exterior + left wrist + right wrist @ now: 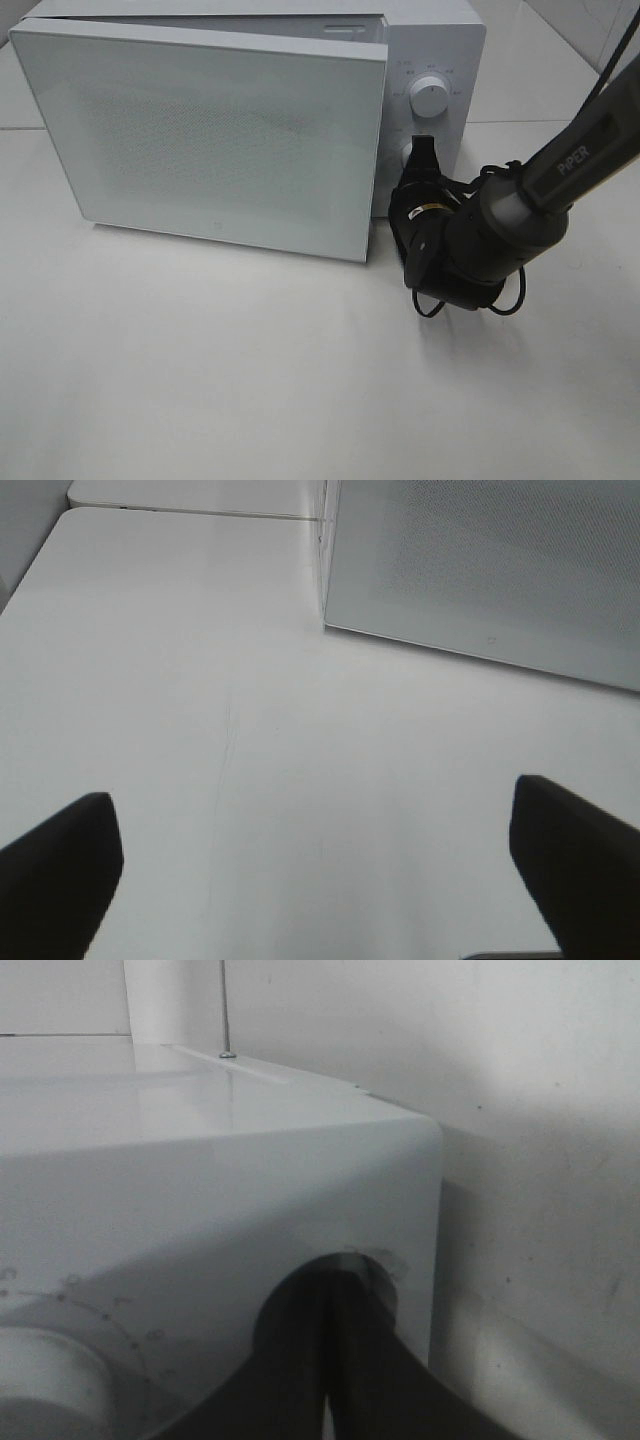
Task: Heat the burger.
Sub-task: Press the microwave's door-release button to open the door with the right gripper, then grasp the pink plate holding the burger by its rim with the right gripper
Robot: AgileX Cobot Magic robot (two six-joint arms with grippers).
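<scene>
From the high view, a white box-shaped microwave oven (220, 140) is seen standing on the far part of the plain white bench (250, 380). Its wide perforated door (200, 130) looks not quite flush at the right edge, though that cannot be settled from here. The right hand (422, 150) is held against the control panel, just below the round white upper dial (430, 97). The burger is not to be seen anywhere on the bench; it is judged to be behind the door.

Now the left wrist view: the left hand (318, 845) is spread wide and empty above bare bench, with the oven door off to its far right. Nothing is being reached for.

In the right wrist view, the right hand's dark fingers (300, 1360) are shown pressed together, nothing between them, their tips set against the round lower button (372, 1272).

The step in hand is judged to be the opening of the oven. A press of that lower button is called for, and the door is to be swung open next.
</scene>
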